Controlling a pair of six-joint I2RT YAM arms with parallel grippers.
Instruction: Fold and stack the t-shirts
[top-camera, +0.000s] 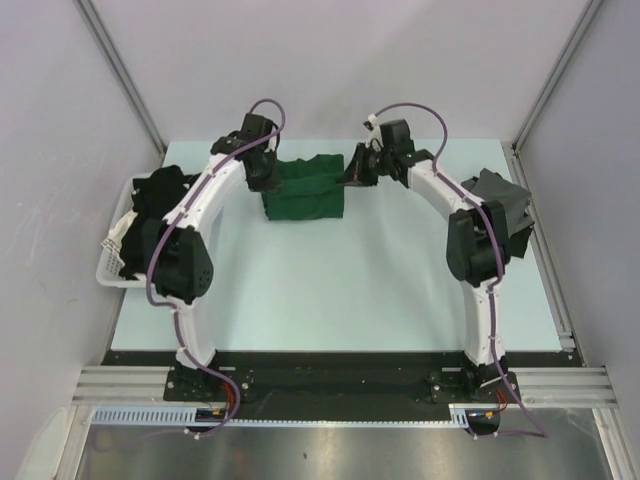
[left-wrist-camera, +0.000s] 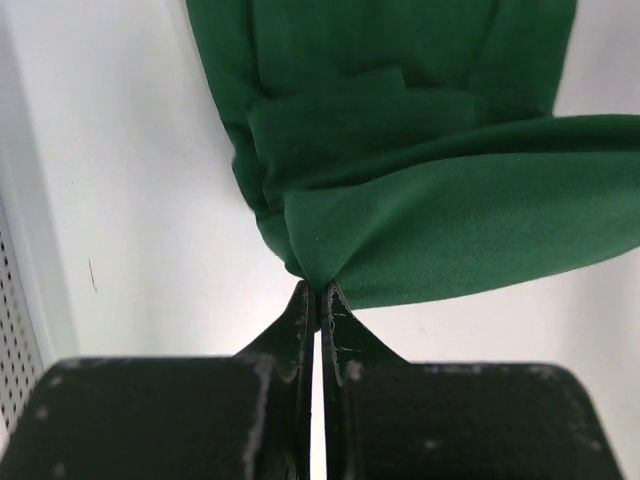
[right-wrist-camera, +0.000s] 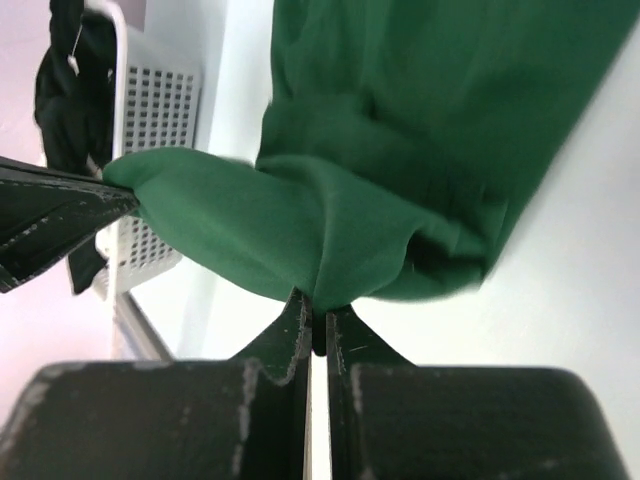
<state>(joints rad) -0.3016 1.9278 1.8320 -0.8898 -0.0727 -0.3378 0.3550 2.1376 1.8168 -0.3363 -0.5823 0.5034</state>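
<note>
Two robot arms hold a dark green t-shirt (top-camera: 305, 190) near the middle of the bench's (top-camera: 330, 290) far edge. The left hand (left-wrist-camera: 318, 295) is closed tight on a bunched fold at one side of the shirt. The right hand (right-wrist-camera: 315, 305) is clamped the same way on the opposite side.

Each pinch looks shallow, taking only a small tuck of soft cotton at the fingertips. A pull that is too quick or uneven could let one side slip free, and the shirt would then collapse in a heap. The gathered layers may also set down creased or skewed, which would spoil the fold.

More black t-shirts (top-camera: 160, 195) wait in the white slatted basket (top-camera: 110, 262) at the left edge. A dark grey t-shirt (top-camera: 510, 195) sits at the right edge, where a wide swing of the right arm might disturb it.
</note>
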